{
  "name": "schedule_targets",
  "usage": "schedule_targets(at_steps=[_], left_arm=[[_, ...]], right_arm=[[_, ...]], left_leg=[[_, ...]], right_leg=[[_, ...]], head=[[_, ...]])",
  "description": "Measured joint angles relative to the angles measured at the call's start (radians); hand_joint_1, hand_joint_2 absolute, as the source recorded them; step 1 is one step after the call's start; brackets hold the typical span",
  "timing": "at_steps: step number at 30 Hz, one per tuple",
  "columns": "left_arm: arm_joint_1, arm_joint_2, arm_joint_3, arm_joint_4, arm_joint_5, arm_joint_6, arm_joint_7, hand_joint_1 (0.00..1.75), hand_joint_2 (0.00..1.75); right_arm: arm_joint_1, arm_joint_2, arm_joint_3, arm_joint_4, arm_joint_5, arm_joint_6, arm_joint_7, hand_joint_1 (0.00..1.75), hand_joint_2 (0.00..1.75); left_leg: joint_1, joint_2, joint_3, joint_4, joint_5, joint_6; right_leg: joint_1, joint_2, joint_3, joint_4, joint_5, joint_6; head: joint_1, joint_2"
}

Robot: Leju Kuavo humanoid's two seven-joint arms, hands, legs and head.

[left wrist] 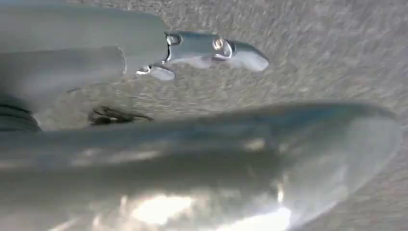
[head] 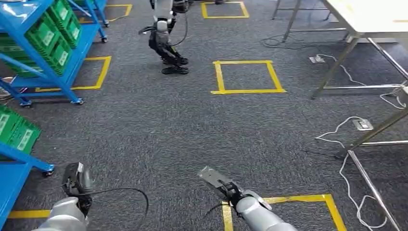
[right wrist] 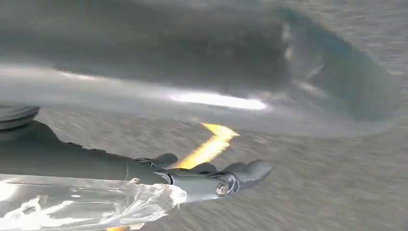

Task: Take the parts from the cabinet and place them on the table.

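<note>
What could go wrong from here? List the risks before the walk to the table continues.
1. The right hand has a clear plastic wrap on it, which might slip during walking.
2. White cables and floor sockets lie on the carpet beside the table legs, a possible trip hazard near the table.
3. Another humanoid robot stands ahead and could cross the path.
</note>
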Motion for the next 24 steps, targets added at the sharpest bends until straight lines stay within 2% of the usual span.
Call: schedule_targets(at_steps=[2,3,4,5,6,7,8,9,10,11,12,13,14,15,16,17,18,19,20,21,22,23,24], left_arm=[[-0.006,-0.003,0.002,-0.006,0.017,0.005,-0.006,0.00,0.00],[-0.004,-0.001,0.005,-0.013,0.044,0.025,-0.025,0.00,0.00],[0.003,0.000,0.008,-0.023,0.071,0.050,-0.070,0.00,0.00],[0.047,-0.030,0.006,-0.055,0.140,0.064,-0.188,0.00,0.00],[0.109,-0.050,0.001,-0.076,0.236,0.061,-0.327,0.00,0.00],[0.175,-0.064,-0.001,-0.079,0.368,0.051,-0.495,0.00,0.00],[0.245,-0.077,-0.010,-0.079,0.555,0.047,-0.655,0.00,0.00],[0.323,-0.091,-0.038,-0.092,0.769,0.075,-0.762,0.00,0.00],[0.411,-0.100,-0.084,-0.140,0.953,0.128,-0.806,0.00,0.00],[0.513,-0.114,-0.156,-0.233,1.137,0.217,-0.788,0.00,0.00],[0.604,-0.123,-0.245,-0.332,1.270,0.292,-0.735,0.00,0.00],[0.679,-0.121,-0.340,-0.416,1.344,0.329,-0.660,0.00,0.00],[0.736,-0.124,-0.465,-0.486,1.363,0.352,-0.584,0.00,0.00],[0.766,-0.127,-0.590,-0.540,1.323,0.371,-0.532,0.00,0.00],[0.789,-0.131,-0.697,-0.584,1.291,0.386,-0.500,0.00,0.00],[0.807,-0.139,-0.772,-0.621,1.272,0.393,-0.497,0.00,0.00],[0.824,-0.148,-0.836,-0.653,1.264,0.396,-0.494,0.00,0.00],[0.840,-0.150,-0.871,-0.676,1.261,0.398,-0.493,0.00,0.00],[0.854,-0.150,-0.897,-0.701,1.253,0.405,-0.492,0.00,0.00],[0.866,-0.151,-0.915,-0.718,1.248,0.412,-0.492,0.00,0.00],[0.878,-0.151,-0.934,-0.737,1.242,0.420,-0.492,0.00,0.00],[0.885,-0.148,-0.950,-0.755,1.228,0.427,-0.487,0.00,0.00],[0.887,-0.149,-0.966,-0.767,1.213,0.430,-0.478,0.00,0.00]], right_arm=[[0.001,0.000,-0.010,0.000,-0.006,-0.006,-0.012,0.00,0.00],[0.001,0.000,-0.018,0.000,-0.031,-0.012,-0.041,0.00,0.00],[-0.003,0.000,-0.028,-0.003,-0.080,-0.037,-0.068,0.00,0.00],[-0.002,0.000,-0.051,-0.023,-0.160,-0.109,-0.096,0.00,0.00],[0.024,-0.008,-0.079,-0.077,-0.205,-0.163,-0.120,0.00,0.00],[0.066,-0.010,-0.109,-0.141,-0.236,-0.185,-0.164,0.00,0.00],[0.140,-0.019,-0.147,-0.227,-0.266,-0.168,-0.252,0.00,0.00],[0.228,-0.032,-0.196,-0.319,-0.274,-0.116,-0.360,0.00,0.00],[0.300,-0.041,-0.242,-0.388,-0.283,-0.029,-0.430,0.00,0.00],[0.372,-0.043,-0.279,-0.449,-0.304,0.060,-0.452,0.00,0.00],[0.435,-0.044,-0.291,-0.510,-0.331,0.108,-0.446,0.00,0.00],[0.484,-0.044,-0.288,-0.568,-0.351,0.101,-0.424,0.00,0.00],[0.516,-0.043,-0.283,-0.617,-0.365,0.082,-0.396,0.00,0.00],[0.533,-0.041,-0.281,-0.651,-0.371,0.069,-0.378,0.00,0.00],[0.548,-0.039,-0.280,-0.678,-0.375,0.062,-0.367,0.00,0.00],[0.562,-0.037,-0.279,-0.698,-0.378,0.059,-0.362,0.00,0.00],[0.574,-0.035,-0.278,-0.718,-0.378,0.056,-0.360,0.00,0.00],[0.582,-0.033,-0.278,-0.730,-0.379,0.055,-0.359,0.00,0.00],[0.588,-0.032,-0.277,-0.742,-0.378,0.054,-0.358,0.00,0.00],[0.591,-0.030,-0.277,-0.751,-0.378,0.050,-0.359,0.00,0.00],[0.596,-0.029,-0.277,-0.762,-0.378,0.045,-0.361,0.00,0.00],[0.599,-0.029,-0.277,-0.772,-0.378,0.044,-0.360,0.00,0.00],[0.607,-0.029,-0.277,-0.782,-0.378,0.045,-0.359,0.00,0.00]], left_leg=[[0.000,-0.035,-0.004,0.000,0.002,0.004],[-0.001,-0.052,-0.005,0.000,0.004,0.004],[-0.001,-0.068,-0.007,0.001,0.006,0.003],[-0.001,-0.082,-0.007,0.001,0.007,0.001],[-0.001,-0.092,-0.003,0.001,0.005,0.000],[-0.001,-0.098,0.003,0.001,0.001,-0.003],[0.000,-0.109,0.005,0.001,-0.002,-0.005],[0.001,-0.126,0.004,0.007,-0.005,-0.010],[0.009,-0.135,0.002,0.006,-0.006,-0.015],[0.016,-0.144,0.001,0.007,-0.009,-0.022],[0.019,-0.152,-0.002,0.008,-0.007,-0.027],[0.017,-0.166,-0.008,0.012,-0.010,-0.028],[0.002,-0.109,-0.020,0.030,-0.033,-0.029],[-0.002,-0.069,-0.048,0.086,-0.071,-0.033],[0.000,-0.050,-0.087,0.169,-0.113,-0.038],[0.002,-0.041,-0.122,0.252,-0.148,-0.041],[0.004,-0.036,-0.146,0.314,-0.168,-0.045],[0.008,-0.035,-0.147,0.330,-0.166,-0.048],[0.012,-0.034,-0.122,0.297,-0.141,-0.051],[0.014,-0.031,-0.079,0.231,-0.109,-0.053],[0.015,-0.010,-0.018,0.137,-0.075,-0.055],[0.014,0.041,0.041,0.052,-0.057,-0.055],[0.011,0.077,0.070,-0.004,-0.064,-0.057]], right_leg=[[0.000,0.023,-0.073,0.165,-0.071,0.001],[0.001,0.025,-0.102,0.218,-0.085,0.001],[0.001,0.026,-0.104,0.215,-0.073,-0.001],[0.001,0.027,-0.078,0.159,-0.035,-0.003],[-0.001,0.033,-0.033,0.074,0.007,-0.005],[-0.005,0.052,0.024,-0.025,0.045,-0.003],[-0.009,0.108,0.065,-0.099,0.047,-0.003],[-0.010,0.122,0.075,-0.118,0.041,-0.007],[-0.001,0.109,0.088,-0.116,0.040,-0.010],[0.006,0.104,0.089,-0.115,0.036,-0.015],[0.009,0.095,0.089,-0.116,0.037,-0.017],[0.002,0.078,0.092,-0.127,0.041,-0.023],[0.000,0.059,0.094,-0.130,0.043,-0.025],[-0.002,0.035,0.094,-0.131,0.043,-0.031],[-0.002,0.014,0.093,-0.131,0.041,-0.033],[-0.001,-0.007,0.093,-0.131,0.039,-0.037],[-0.001,-0.024,0.091,-0.131,0.038,-0.038],[-0.002,-0.037,0.087,-0.131,0.038,-0.038],[-0.004,-0.047,0.087,-0.131,0.038,-0.037],[-0.006,-0.054,0.087,-0.131,0.039,-0.036],[-0.008,-0.062,0.089,-0.130,0.039,-0.031],[-0.007,-0.069,0.102,-0.129,0.038,-0.024],[0.002,-0.077,0.099,-0.120,0.033,-0.014]], head=[[0.005,0.000],[0.005,0.000],[0.005,0.000],[0.007,0.000],[0.005,0.000],[0.003,0.000],[0.006,0.000],[0.004,0.000],[0.008,0.000],[0.011,0.000],[0.013,0.000],[0.010,0.000],[0.006,0.000],[-0.004,0.000],[-0.003,0.000],[-0.002,0.000],[-0.002,0.000],[-0.002,0.000],[-0.003,0.000],[-0.003,0.000],[-0.003,0.000],[-0.005,0.000],[-0.009,0.000]])
